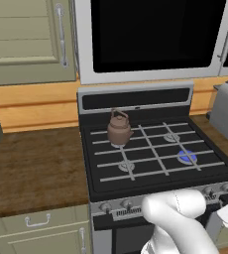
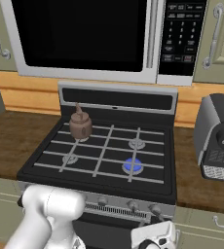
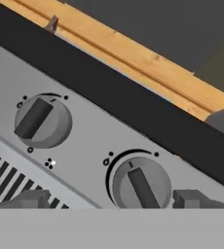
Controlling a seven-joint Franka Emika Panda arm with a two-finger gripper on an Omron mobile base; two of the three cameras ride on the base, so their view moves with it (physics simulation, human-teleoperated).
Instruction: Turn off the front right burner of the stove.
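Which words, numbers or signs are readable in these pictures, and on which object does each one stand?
Only the digits on the microwave keypad are readable.
Microwave keypad: digits 1 to 9; the other marks are too small and blurred to read.
Stove knob panel: small dots and marks around the two knobs, the left knob and the right knob, no letters or numbers.
Coffee machine: no label visible.
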